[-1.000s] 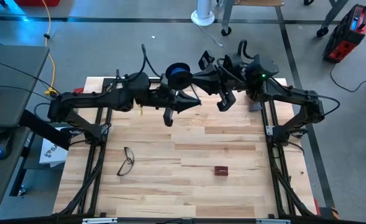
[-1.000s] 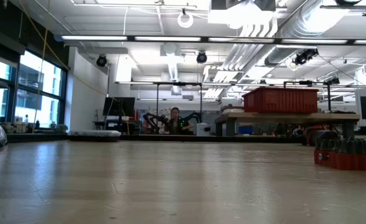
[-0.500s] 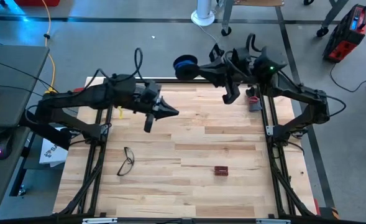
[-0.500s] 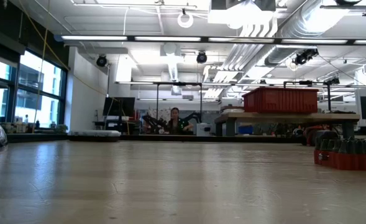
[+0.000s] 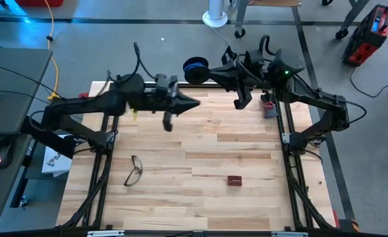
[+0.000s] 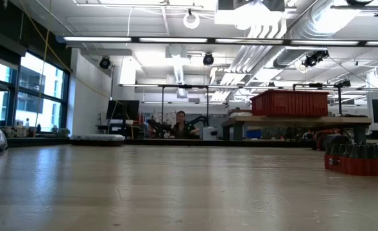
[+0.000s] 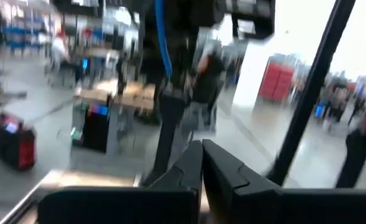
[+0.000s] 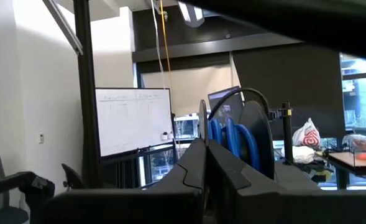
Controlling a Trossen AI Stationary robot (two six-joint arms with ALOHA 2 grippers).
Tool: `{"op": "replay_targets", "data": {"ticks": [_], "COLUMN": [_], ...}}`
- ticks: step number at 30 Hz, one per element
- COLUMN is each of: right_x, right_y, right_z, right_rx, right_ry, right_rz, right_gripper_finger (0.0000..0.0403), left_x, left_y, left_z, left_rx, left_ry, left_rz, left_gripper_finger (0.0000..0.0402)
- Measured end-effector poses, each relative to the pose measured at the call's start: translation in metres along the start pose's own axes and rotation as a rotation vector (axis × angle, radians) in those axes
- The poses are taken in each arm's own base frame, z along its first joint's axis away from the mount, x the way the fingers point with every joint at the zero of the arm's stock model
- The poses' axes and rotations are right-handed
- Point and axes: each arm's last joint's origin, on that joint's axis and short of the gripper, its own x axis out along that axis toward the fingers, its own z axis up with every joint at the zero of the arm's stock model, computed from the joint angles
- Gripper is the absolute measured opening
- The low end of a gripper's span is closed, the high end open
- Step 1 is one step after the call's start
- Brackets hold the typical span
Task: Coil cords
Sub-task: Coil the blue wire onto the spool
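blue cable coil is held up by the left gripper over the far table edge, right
Not quite. In the high view the blue cable coil is held up at the far table edge by the right gripper, not the left. The right wrist view shows its fingers shut on the coil. The left gripper points toward it, shut and holding nothing.

Pale wooden plank surface. Eyeglasses lying on it toward the left side, a small dark red block well apart toward the right. Beyond the far edge, a white round base on grey floor; red case at upper right.
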Motion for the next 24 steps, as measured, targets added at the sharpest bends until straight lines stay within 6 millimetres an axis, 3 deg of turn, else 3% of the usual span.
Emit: {"op": "replay_targets", "data": {"ticks": [9,14,24], "right_x": [0.001,0.001,0.001], "right_y": [0.004,0.004,0.004], "right_z": [0.002,0.001,0.002], "right_rx": [-0.004,-0.004,-0.005], "right_ry": [-0.02,-0.021,-0.023], "right_rz": [0.014,0.015,0.016], "right_gripper_finger": [0.0,0.0,0.0], "left_x": [0.042,0.055,0.062], "left_y": [0.024,0.027,0.016], "left_z": [-0.013,-0.016,-0.02], "left_rx": [-0.102,-0.097,-0.048], "left_ry": [-0.201,-0.35,-0.382], "left_rz": [-0.036,-0.08,-0.097], "left_gripper_finger": [0.0095,0.0142,0.0168]}}
